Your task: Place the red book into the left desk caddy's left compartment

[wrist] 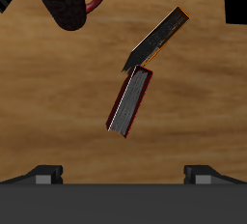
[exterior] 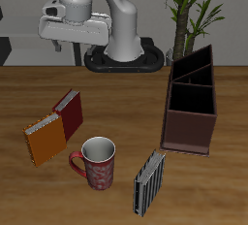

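The red book [exterior: 68, 114] stands upright on the wooden table, right by the orange book [exterior: 44, 140]; its maroon cover and pale page edges also show in the wrist view [wrist: 129, 102]. The left desk caddy [exterior: 192, 98] is a dark brown open-topped box with inner dividers, standing apart from the books across the table; it is out of the wrist view. My gripper [exterior: 70, 48] hangs high above the table, farther back than the red book. It is open and empty, and its two fingertips [wrist: 43, 175] stand wide apart around nothing.
A dark red patterned mug [exterior: 97, 163] stands near the front edge, also in the wrist view [wrist: 63, 1]. A grey-and-black striped book [exterior: 148, 182] stands beside it. The orange book shows in the wrist view [wrist: 157, 37]. A potted plant [exterior: 194, 6] stands behind the caddy.
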Controlling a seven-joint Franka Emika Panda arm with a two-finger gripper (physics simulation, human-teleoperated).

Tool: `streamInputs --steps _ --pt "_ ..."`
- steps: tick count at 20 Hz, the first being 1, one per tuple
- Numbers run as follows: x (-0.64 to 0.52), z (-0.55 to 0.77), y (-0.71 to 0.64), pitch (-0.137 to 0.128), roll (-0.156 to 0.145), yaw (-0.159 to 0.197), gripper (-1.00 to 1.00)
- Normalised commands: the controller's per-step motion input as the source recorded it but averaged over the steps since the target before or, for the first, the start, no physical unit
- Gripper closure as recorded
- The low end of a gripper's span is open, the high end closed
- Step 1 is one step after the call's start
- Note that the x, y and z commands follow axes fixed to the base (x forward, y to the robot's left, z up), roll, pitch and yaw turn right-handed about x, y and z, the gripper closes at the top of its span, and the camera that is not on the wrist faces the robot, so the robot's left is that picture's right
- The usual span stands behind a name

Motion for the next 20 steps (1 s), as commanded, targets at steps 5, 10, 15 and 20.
streamInputs --steps 5,10,15,20 --pt "0.17 -0.13 0.04 -0.005 -0.050 -0.085 -1.00" --pt "0.11 -0.20 0.05 0.004 -0.010 -0.052 -1.00" --pt "0.15 -0.32 0.03 0.013 0.007 0.001 -1.00" --pt "0.07 -0.27 -0.05 0.005 -0.016 -0.035 -1.00"
